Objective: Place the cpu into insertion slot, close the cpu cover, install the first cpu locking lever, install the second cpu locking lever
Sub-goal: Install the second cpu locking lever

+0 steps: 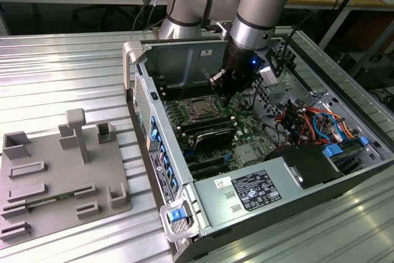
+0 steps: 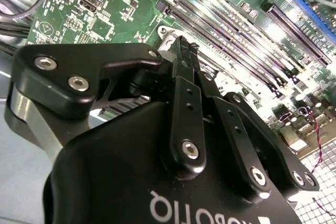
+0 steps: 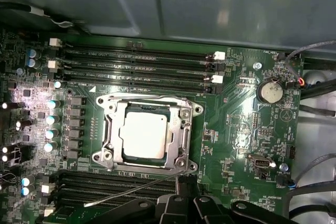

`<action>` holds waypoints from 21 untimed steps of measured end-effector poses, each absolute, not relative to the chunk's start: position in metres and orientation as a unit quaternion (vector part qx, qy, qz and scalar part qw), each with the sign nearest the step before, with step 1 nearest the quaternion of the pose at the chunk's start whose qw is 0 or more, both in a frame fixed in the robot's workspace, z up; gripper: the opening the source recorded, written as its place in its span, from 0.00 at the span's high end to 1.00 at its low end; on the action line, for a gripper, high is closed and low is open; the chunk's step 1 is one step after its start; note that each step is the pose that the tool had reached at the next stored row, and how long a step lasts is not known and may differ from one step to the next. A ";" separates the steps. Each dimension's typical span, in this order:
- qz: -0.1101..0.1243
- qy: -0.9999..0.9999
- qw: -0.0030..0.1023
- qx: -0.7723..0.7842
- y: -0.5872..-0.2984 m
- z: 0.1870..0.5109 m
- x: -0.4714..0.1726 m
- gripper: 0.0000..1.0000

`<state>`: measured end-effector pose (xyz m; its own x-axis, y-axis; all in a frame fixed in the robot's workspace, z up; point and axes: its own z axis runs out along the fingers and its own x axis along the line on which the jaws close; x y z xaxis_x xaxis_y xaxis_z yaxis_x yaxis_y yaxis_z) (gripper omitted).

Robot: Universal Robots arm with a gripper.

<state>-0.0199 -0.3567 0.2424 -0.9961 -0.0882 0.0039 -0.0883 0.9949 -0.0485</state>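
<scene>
Silver cpu sits in the insertion slot, cpu cover down.
Gripper, fingers pinched together and empty, hovers beside it; a slip might scrape the board.

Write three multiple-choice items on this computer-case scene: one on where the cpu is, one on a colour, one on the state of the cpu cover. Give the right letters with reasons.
1. Where is the cpu?
A. On the grey tray outside the case
B. Seated in the insertion slot on the motherboard
C. Held in the gripper

2. What colour is the motherboard?
A. Green
B. Red
C. White

3. How does the cpu cover stand?
A. Lifted upright on its hinge
B. Taken off and lying beside the socket
C. Lying down flat around the chip

Answers:
1 B, the first wrist view shows the silver chip lying inside the socket.
2 A, the board is green in both wrist views.
3 C, the metal frame lies level around the chip, whose top shows through its window.
</scene>
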 end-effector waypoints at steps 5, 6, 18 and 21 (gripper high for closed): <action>0.026 -0.999 0.001 0.033 -0.369 0.237 -0.038 0.89; 0.025 -0.999 0.001 0.031 -0.369 0.236 -0.039 0.89; 0.025 -0.999 0.001 0.031 -0.369 0.230 -0.078 0.89; 0.026 -0.999 0.001 0.031 -0.369 0.229 -0.079 0.89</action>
